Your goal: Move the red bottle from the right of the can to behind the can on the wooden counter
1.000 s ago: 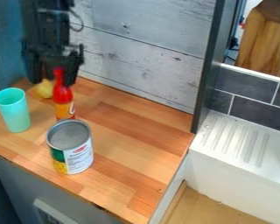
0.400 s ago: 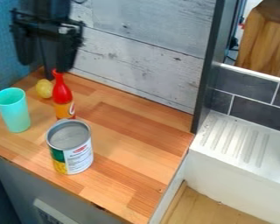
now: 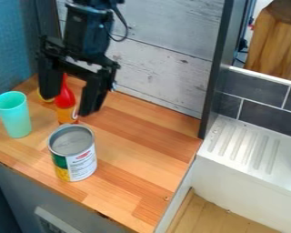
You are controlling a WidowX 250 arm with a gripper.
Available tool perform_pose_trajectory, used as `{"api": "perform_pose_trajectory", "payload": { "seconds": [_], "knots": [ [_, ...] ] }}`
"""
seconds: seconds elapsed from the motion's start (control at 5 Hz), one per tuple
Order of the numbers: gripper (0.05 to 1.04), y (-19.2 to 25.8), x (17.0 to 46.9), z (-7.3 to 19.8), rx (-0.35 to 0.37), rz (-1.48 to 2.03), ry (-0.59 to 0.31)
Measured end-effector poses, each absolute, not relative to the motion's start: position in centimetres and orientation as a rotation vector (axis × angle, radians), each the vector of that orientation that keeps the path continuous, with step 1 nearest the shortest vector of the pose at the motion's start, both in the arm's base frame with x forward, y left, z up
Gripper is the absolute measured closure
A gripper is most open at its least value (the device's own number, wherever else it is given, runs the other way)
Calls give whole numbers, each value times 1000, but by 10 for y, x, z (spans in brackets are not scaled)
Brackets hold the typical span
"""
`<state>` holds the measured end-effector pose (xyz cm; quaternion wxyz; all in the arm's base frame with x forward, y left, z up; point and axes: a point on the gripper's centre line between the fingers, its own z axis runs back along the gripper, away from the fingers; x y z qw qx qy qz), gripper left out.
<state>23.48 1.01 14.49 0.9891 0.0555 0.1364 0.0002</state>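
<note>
Two spread fingers of the gripper [image 3: 68, 105] appear on either side of the upright red bottle [image 3: 66, 98], its long axis vertical.

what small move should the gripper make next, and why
Probably ease the gripper down a little before closing: it hangs open, and the red-and-orange sauce bottle, upright on the wooden counter, shows between its fingers, ungripped.

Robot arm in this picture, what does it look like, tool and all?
The arm is black and blocky, with a thin dark cable looping out at its side. The tool is black too: a wide crossbar carries two long, thick fingers.
</note>
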Motion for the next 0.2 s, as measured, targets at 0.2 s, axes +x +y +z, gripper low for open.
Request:
{"api": "perform_pose_trajectory", "payload": {
  "seconds": [0.2],
  "knots": [
    [80, 8, 226, 150, 100, 4, 240]
  ]
}}
